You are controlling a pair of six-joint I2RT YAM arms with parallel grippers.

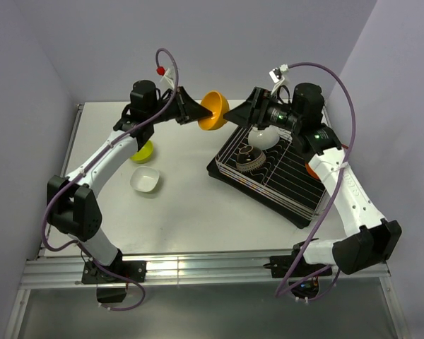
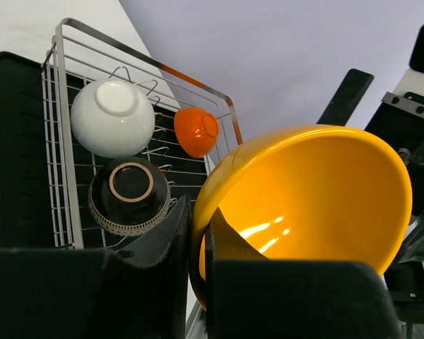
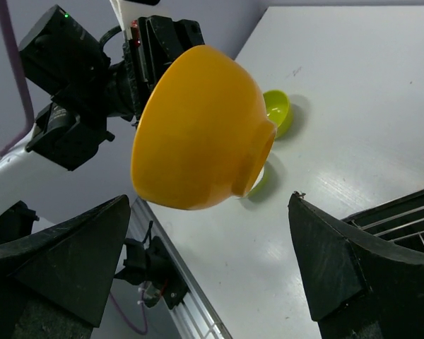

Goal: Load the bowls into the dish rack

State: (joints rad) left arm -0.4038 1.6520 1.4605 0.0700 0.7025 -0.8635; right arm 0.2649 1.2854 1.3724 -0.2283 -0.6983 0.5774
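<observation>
My left gripper [image 1: 198,111] [image 2: 198,212] is shut on the rim of a yellow-orange bowl [image 1: 213,111] [image 2: 318,205] [image 3: 198,134], one finger inside and one outside. The bowl is held in the air, tilted, just left of the dish rack [image 1: 297,212] [image 2: 63,106] [image 3: 410,212]. My right gripper [image 1: 240,113] [image 3: 210,200] faces the bowl's underside, open wide and holding nothing. In the rack lie a white bowl [image 1: 263,135] [image 2: 112,116] and a dark ribbed bowl [image 1: 249,159] [image 2: 131,194], both bottom-up. A smaller deep orange bowl [image 2: 196,131] sits at its far side.
A lime green bowl [image 1: 143,150] [image 3: 277,111] rests on the table under my left forearm. A white bowl [image 1: 145,180] stands upright in front of it. The back wall is close behind both grippers, and the side wall runs along the rack's right.
</observation>
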